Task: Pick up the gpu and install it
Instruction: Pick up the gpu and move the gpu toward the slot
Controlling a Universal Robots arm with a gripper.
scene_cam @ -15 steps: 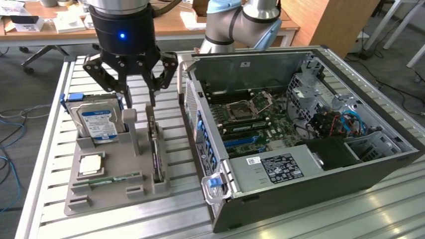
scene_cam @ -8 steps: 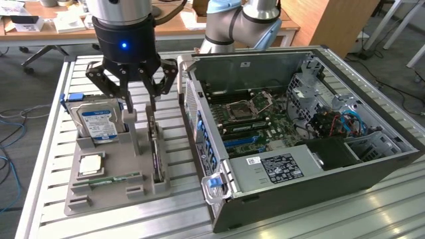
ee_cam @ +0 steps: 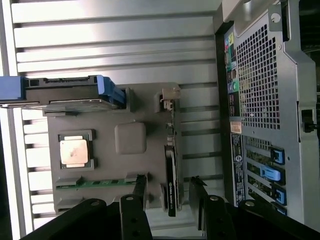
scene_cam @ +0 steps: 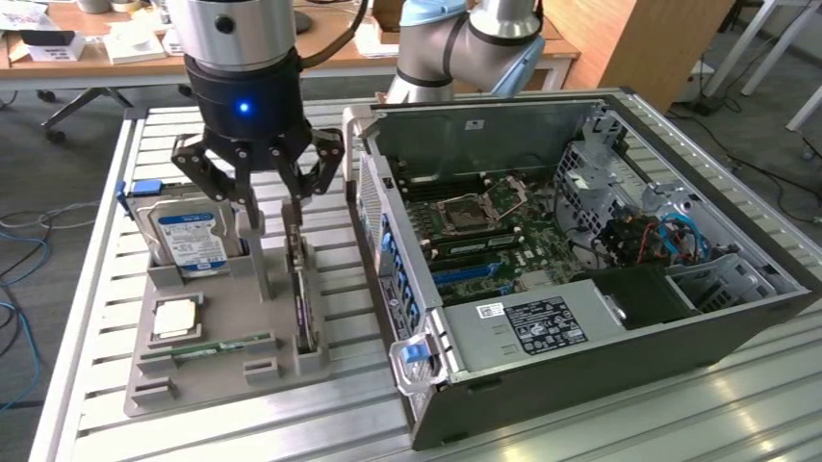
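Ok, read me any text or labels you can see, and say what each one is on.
Nothing can be quoted; no text reads clearly.
hard drive label: print too small.
power supply label: print too small.
case stickers: blurred.
gpu edge marking: blurred.

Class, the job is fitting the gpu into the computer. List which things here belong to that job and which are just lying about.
Belong to the job: gpu, open claw over it, computer case.
Just lying about: hard drive, processor chip, RAM stick.
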